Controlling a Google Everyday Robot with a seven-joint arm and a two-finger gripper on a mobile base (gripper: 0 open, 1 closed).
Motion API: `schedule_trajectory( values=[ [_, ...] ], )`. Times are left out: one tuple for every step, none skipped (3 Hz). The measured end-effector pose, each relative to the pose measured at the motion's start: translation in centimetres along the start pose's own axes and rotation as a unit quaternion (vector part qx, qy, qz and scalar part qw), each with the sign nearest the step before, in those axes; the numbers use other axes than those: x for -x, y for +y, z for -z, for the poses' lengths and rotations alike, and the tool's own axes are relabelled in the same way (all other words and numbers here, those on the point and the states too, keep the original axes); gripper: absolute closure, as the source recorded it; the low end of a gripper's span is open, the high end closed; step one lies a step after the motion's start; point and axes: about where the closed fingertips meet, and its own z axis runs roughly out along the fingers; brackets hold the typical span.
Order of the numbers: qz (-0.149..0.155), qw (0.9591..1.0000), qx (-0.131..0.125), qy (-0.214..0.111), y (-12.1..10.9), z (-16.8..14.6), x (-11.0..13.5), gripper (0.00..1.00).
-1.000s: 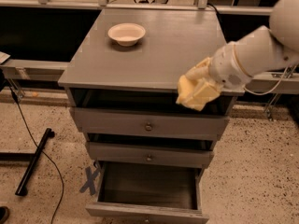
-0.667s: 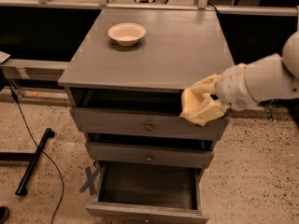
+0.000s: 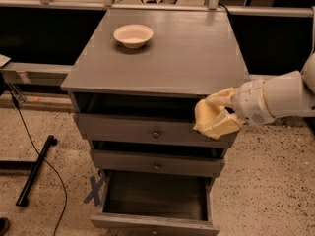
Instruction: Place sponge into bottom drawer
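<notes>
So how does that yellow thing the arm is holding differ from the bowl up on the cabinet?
The sponge is a lumpy pale-yellow block; the bowl is round and cream. The sponge hangs in the gripper, shut on it, in front of the top drawer; the bowl rests on the cabinet top. Both are small and pale.

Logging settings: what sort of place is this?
Probably a robot test lab: grey wooden three-drawer cabinet standing alone on speckled floor, tape cross beside it. The gripper, by its front right corner, holds the pale-yellow sponge.
</notes>
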Motion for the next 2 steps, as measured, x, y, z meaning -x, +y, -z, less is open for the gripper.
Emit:
schedule_trajectory(
  values=[
    [-0.037, 0.9982, -0.002, -0.047, 0.4, -1.1, -3.5, 1.00],
    [-0.070, 0.9932, 0.000, -0.093, 1.0, -2.8, -7.3, 1.00]
  ],
)
